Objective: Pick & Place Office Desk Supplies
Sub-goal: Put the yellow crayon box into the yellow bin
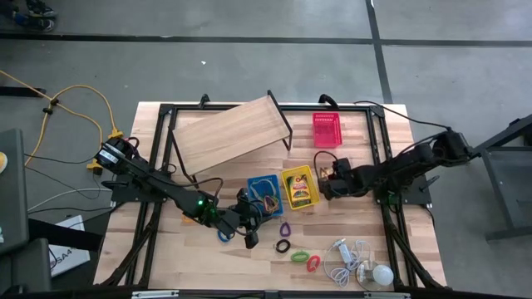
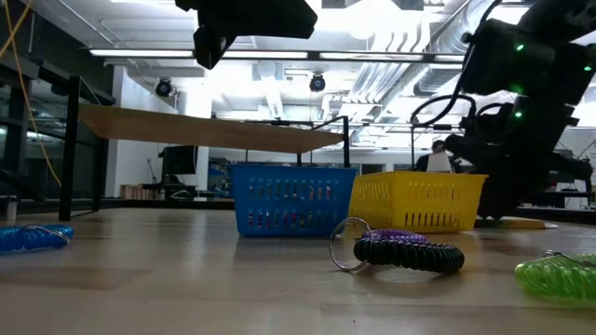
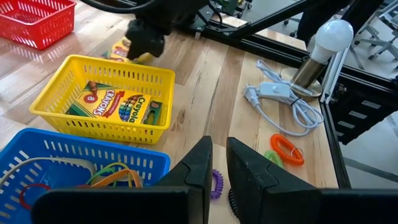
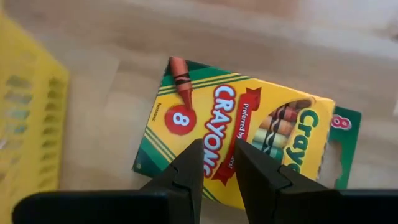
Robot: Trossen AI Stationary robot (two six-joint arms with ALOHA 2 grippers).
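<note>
My right gripper is slightly open and points down over a yellow-green crayon box that lies flat on the table, just right of the yellow basket. A second crayon box lies inside that basket. My left gripper is slightly open and holds nothing, hanging near the blue basket, which holds several rubber bands. Loose bands lie on the table: blue, purple, black, green, red. The red basket stands toward the far edge. My right gripper comes at the printed face of the crayon box from above, with the box flat on the table. I cannot tell whether the fingertips touch it.
A light wooden board on black legs stands at the far left. A white bulb with its thin cord lies at the near right. Black frame rails run along the table's sides. Bare wood lies at the near left.
</note>
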